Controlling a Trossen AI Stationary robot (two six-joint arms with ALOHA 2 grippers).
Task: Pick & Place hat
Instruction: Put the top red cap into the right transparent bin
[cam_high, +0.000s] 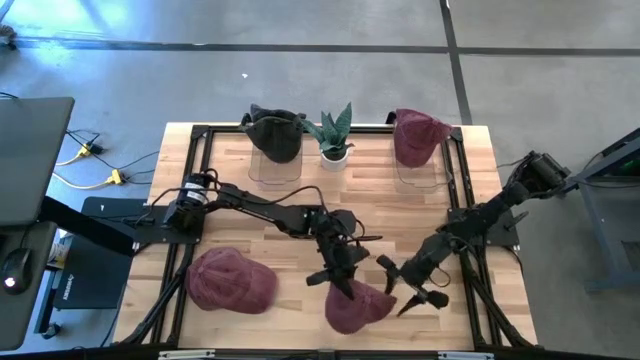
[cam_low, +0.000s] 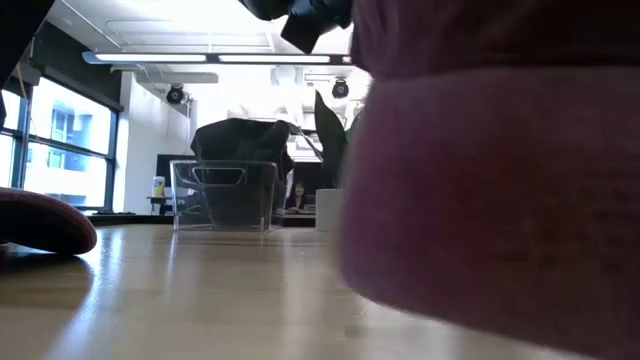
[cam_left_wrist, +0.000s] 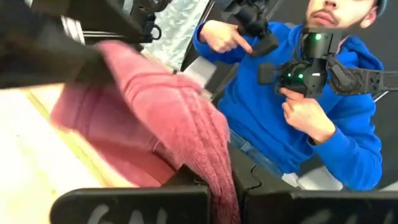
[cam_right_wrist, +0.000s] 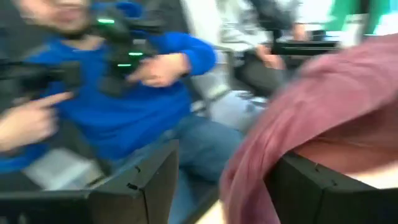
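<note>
A maroon hat (cam_high: 358, 306) hangs in the air near the table's near edge and fills the right of the low view (cam_low: 480, 180). My left gripper (cam_high: 342, 280) holds it up, reaching in from the left, shut on a ridge of its cloth. My right gripper (cam_high: 408, 284) is open just to the right of the hat. In the right wrist view the hat's edge (cam_right_wrist: 261, 162) shows between its spread fingers. A second maroon hat (cam_high: 230, 280) lies flat on the table's left near part. My left gripper pinches a raised fold of the maroon hat's cloth (cam_left_wrist: 219, 177) between its two fingers, reaching in nearly level from the side. The fold is drawn up into the fingers while the rest of the hat (cam_left_wrist: 112, 118) hangs below toward the table. My right gripper has the hat's edge close to one finger (cam_right_wrist: 323, 186); whether it touches, I cannot tell.
At the far edge, a black hat (cam_high: 275, 133) sits on a clear stand (cam_low: 222, 195) and a maroon hat (cam_high: 418, 135) on another, with a potted plant (cam_high: 335, 135) between them. A person in a blue sweatshirt (cam_left_wrist: 292, 93) sits beyond the near edge, holding hand controllers.
</note>
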